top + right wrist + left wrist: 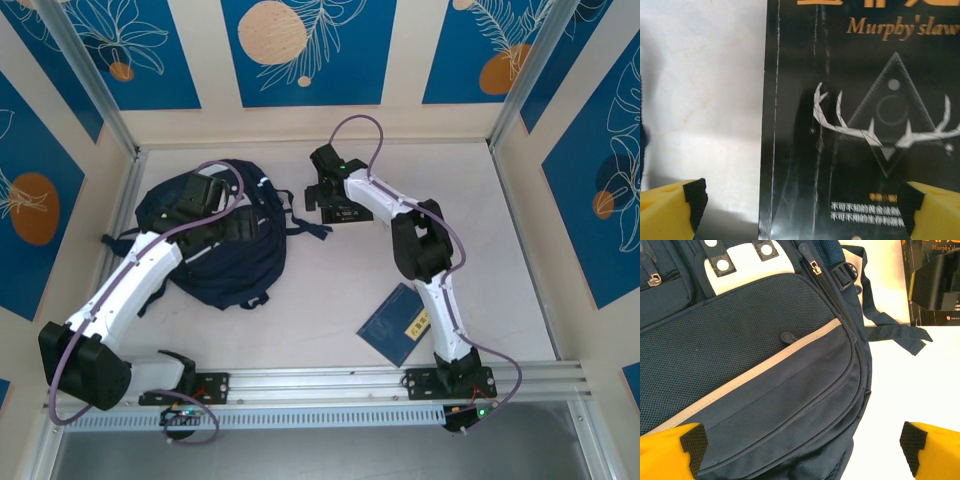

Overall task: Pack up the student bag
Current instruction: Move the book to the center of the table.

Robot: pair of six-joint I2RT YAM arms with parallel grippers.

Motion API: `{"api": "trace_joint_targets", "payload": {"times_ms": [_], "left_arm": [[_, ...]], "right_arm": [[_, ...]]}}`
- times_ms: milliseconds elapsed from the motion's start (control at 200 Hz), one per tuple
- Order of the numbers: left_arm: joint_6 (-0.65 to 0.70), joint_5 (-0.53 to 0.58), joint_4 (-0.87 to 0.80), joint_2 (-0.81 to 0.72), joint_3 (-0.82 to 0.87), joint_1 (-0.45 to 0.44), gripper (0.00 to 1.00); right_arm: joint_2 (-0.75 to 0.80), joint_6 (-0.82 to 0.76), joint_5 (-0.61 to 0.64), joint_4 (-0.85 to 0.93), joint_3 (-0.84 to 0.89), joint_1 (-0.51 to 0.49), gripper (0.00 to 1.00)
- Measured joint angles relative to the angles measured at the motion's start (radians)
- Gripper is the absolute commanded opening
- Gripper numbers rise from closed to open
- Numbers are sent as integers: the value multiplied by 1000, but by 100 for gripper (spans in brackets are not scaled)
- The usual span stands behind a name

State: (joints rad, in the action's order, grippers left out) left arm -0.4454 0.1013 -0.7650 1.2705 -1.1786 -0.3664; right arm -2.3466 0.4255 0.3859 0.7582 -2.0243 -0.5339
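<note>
The student bag, a dark navy backpack with pale stripes, lies flat on the table at the left. My left gripper hovers over its upper part. In the left wrist view the bag's front pocket lies under my left gripper, whose jaws stand open with nothing between them. A black book titled "Murphy's law" lies to the right of the bag. My right gripper hangs open just above this book, its pads wide apart and gripping nothing.
A small navy book with a yellow label lies near the front, beside the right arm's base. The bag's loose straps trail toward the black book. Metal frame posts and patterned walls enclose the table.
</note>
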Motion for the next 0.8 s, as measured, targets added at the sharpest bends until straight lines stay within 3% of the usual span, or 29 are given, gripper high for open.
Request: {"api": "trace_joint_targets", "payload": {"times_ms": [310,530,670,800], "left_arm": [[-28,-27,3,0,19,0,100],[-37,-48,3,0,21,0,100],[-47,-61,8,0,30,0,100],[-48,-77,17,0,40,0,100]], "right_arm": [[-81,-20,-17,93,-100,21,100],[-81,-34,-19,137,-98,39,89],[-54,-40,-28,125,-45,54,86],[40,-46,-60,89,112,64,86]]}}
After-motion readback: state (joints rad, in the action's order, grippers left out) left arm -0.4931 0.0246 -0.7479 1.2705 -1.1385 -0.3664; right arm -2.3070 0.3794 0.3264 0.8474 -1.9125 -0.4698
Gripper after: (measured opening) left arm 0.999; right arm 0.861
